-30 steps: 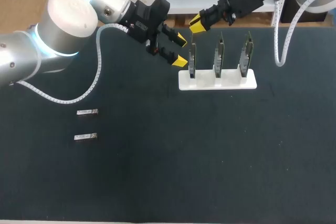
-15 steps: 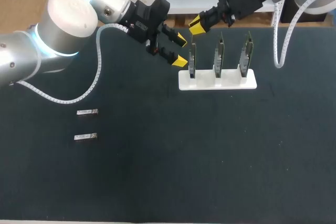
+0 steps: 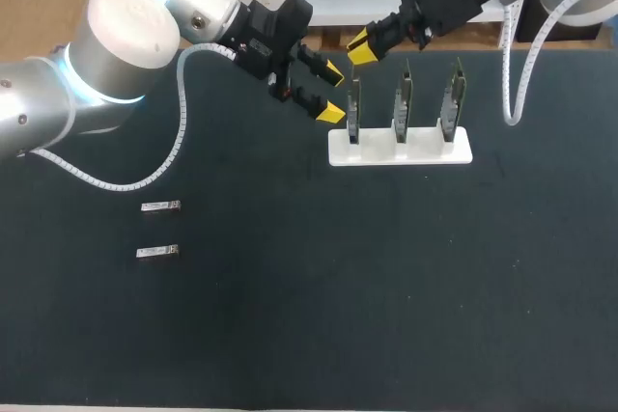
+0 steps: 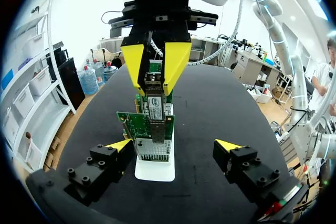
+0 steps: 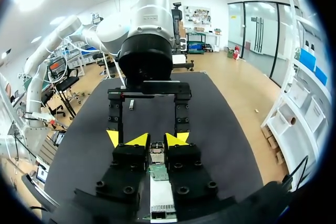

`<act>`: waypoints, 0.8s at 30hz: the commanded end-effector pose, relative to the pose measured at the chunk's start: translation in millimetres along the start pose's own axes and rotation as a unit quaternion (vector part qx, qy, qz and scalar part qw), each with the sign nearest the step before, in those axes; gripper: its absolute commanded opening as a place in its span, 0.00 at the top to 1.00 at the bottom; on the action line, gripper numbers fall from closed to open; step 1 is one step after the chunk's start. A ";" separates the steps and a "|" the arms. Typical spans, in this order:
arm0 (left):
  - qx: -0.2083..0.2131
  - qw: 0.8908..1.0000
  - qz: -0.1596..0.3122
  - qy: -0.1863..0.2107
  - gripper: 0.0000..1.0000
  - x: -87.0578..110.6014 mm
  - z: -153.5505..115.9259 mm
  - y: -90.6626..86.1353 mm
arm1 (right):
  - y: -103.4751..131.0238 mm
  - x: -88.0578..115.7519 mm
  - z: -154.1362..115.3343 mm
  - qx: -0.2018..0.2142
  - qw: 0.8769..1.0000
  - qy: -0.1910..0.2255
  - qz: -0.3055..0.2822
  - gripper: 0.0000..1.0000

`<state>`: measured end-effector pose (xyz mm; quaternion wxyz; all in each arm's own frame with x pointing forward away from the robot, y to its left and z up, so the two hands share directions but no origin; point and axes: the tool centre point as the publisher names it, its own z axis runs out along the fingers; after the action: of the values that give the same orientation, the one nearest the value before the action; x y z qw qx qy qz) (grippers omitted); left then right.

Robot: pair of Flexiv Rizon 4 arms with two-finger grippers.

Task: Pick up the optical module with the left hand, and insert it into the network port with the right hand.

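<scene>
Left wrist view: right hand [image 4: 155, 88] clamps optical module [image 4: 154, 108] in network port [image 4: 154, 149].

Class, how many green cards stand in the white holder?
3, all upright in the holder: left card, middle card, right card. None looks hidden.

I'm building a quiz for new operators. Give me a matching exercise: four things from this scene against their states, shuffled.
1. left end effector
2. right end effector
3. two loose modules
4. white stand

A. holds three upright cards
B. lying flat, untouched
C. open, empty
D. shut on an optical module

Pairs: 1-C, 2-D, 3-B, 4-A
</scene>
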<state>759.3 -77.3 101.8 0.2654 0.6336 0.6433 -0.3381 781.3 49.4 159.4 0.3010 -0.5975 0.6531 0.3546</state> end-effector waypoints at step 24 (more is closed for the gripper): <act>0.002 1.000 -0.001 0.002 0.00 -1.0 0.4 2.2 | 8.0 -8.3 -8.2 -0.012 1.000 -0.019 -0.001 1.00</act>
<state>759.4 -77.3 101.8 0.2654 0.6336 0.6433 -0.3381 776.4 45.3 171.9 0.3055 -0.5947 0.6404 0.3781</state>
